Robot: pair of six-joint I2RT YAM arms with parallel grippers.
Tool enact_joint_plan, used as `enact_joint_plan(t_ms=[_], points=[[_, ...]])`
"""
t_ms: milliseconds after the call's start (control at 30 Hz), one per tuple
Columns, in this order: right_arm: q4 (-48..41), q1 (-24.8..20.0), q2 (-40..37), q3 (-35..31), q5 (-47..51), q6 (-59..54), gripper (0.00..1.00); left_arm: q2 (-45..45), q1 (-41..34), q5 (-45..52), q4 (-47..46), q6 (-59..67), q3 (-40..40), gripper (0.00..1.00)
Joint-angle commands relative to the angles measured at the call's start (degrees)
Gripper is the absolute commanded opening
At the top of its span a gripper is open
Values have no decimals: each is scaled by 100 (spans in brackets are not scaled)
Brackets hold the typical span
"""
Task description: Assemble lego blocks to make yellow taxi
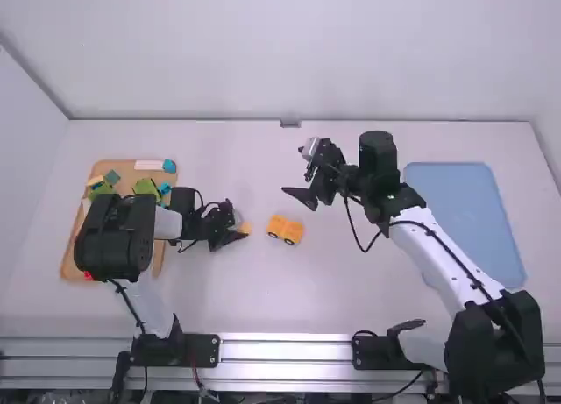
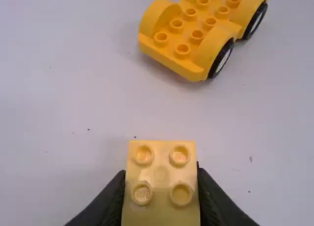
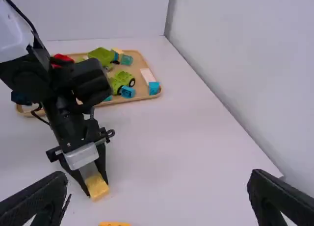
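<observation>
High view: looks forward and down from above and behind my arms (image 1: 438, 246). Left wrist view: looks closely down toward the car base (image 2: 171, 37). Right wrist view: farther off, faces the tray (image 3: 141, 92), shared with the high view.

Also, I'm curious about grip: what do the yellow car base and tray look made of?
Yellow car base: probably hard plastic, satin, from its moulded studs and soft highlights. Tray: perhaps matte wood, from its tan tone; plastic possible.

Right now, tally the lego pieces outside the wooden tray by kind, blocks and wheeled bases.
Yellow block, held in the left gripper: 1
Yellow wheeled base, on the table: 1
Total: 2
</observation>
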Motion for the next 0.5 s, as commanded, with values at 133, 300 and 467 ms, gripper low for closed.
enact_joint_plan(t_ms=[133, 300, 467], points=[[42, -39, 44, -55, -37, 26, 98, 90, 28, -105, -63, -13, 0, 15], [190, -188, 44, -55, -59, 120, 98, -81, 50, 90, -46, -131, 0, 13], [68, -197, 44, -55, -39, 260, 98, -501, 39, 378, -81, -205, 0, 13]])
